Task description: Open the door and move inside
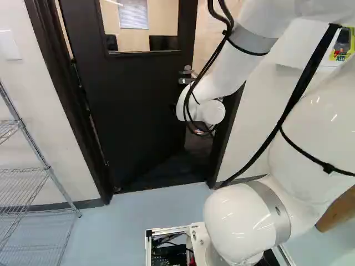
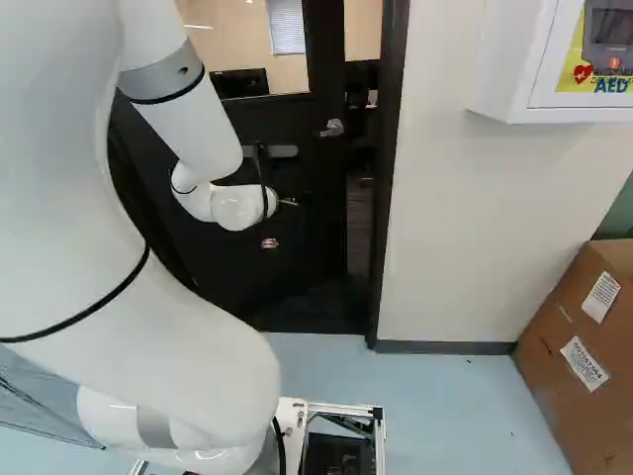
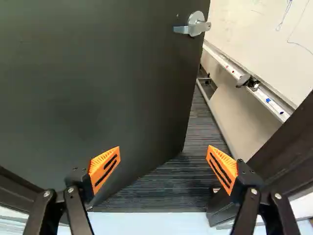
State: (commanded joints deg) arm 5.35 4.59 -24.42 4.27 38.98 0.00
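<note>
Orange pads (image 3: 104,169) line both fingers of the gripper (image 3: 164,152), which stand wide apart with nothing held between them. Past the fingertips, the dark door (image 3: 107,88) takes up much of the wrist view, swung away from the arm and partly open. Its metal lever handle (image 3: 195,25) sits near the door's free edge, ahead of the gripper and well apart from the fingers. Between that edge and the dark door frame (image 3: 283,147) is a gap, showing a dark ribbed floor (image 3: 161,188) and, further in, a whiteboard (image 3: 254,29) with a tray (image 3: 266,98) along its lower edge. One finger points toward the lower part of the door, the other toward the frame beside the gap.

In both base views the white arm (image 2: 188,119) reaches out toward the door, its rounded wrist end in front of the panel, below the window (image 1: 138,25). Hinges run down the door's side at the left of the left base view; pale blue floor (image 1: 150,210) lies on the near side of the threshold.

Wider out, a wire rack (image 1: 41,172) stands against the wall at the left of the left base view. At the right of the right base view, a white cabinet (image 2: 504,59) hangs on the wall, and a cardboard box (image 2: 564,366) stands below.
</note>
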